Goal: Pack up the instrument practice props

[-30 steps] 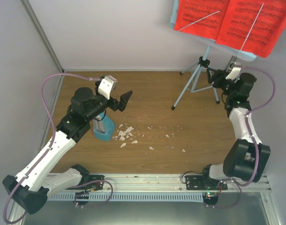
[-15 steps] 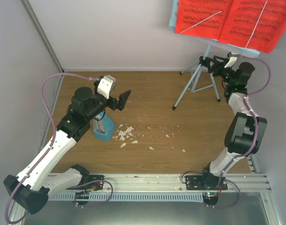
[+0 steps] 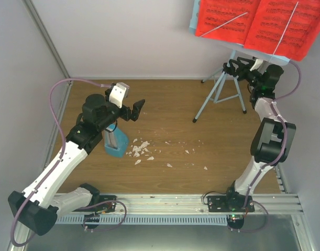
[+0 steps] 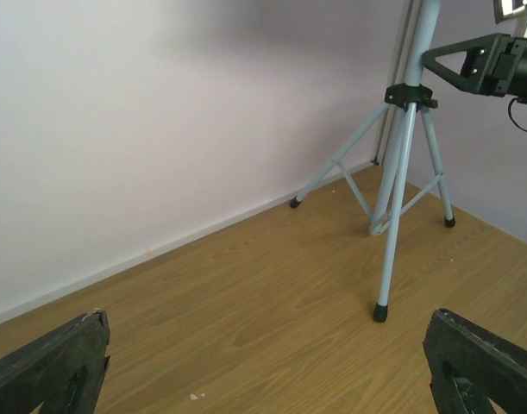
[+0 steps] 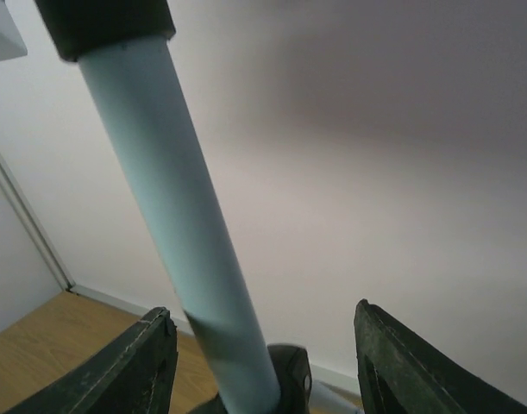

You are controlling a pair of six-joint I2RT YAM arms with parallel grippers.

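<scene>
Nothing packed yet. The pale-blue music stand (image 3: 210,97) stands upright at the bench's (image 3: 170,104) far right corner, with glossy red sheet-music pages (image 3: 254,23) on top. The right tool (image 5: 261,345) straddles its smooth round pole, part-open with a gap showing. The left tool (image 4: 263,366) gapes wide above the wood-grain. The small blue box (image 3: 116,144) waits among white scraps (image 3: 141,149).

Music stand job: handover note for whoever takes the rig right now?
Left gripper: open, empty, held above the table near the small blue box.
Right gripper: open, jaws either side of the pole of the music stand, above the tripod collar, no grip yet.
Red sheet-music pages sit on the upright stand, far right.
Done: nothing packed. Left: stand, pages, box.
</scene>
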